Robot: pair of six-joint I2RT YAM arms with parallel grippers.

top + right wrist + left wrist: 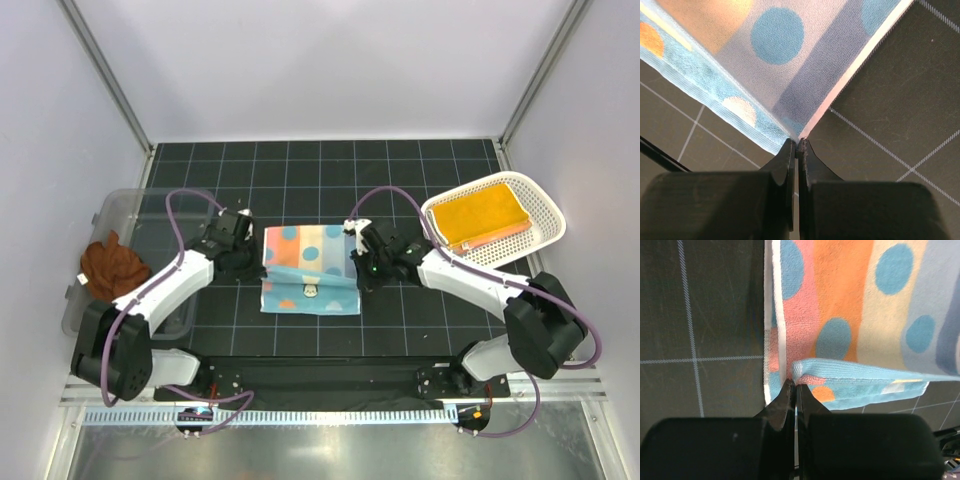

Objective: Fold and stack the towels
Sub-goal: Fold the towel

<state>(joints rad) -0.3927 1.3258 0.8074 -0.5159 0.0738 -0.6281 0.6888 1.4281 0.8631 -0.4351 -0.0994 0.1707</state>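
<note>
Surface: black mat [400,170] with a thin white grid.
Room: plain white walls [320,60] on three sides, metal posts [110,75] in the back corners.
Dotted towel [305,262]: mid-mat, partly folded, between both grippers.
Left gripper [793,386]: pinching the towel's left edge.
Right gripper [799,142]: pinching its right corner.
Basket [548,215]: right, holding a yellow towel [485,215].
Bin [110,205]: left, brown towel [110,265] inside.

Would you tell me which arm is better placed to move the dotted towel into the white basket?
Right, probably: the right fingers pinch the dotted towel on the side nearest the white basket; the left fingers grip its far side.
</note>
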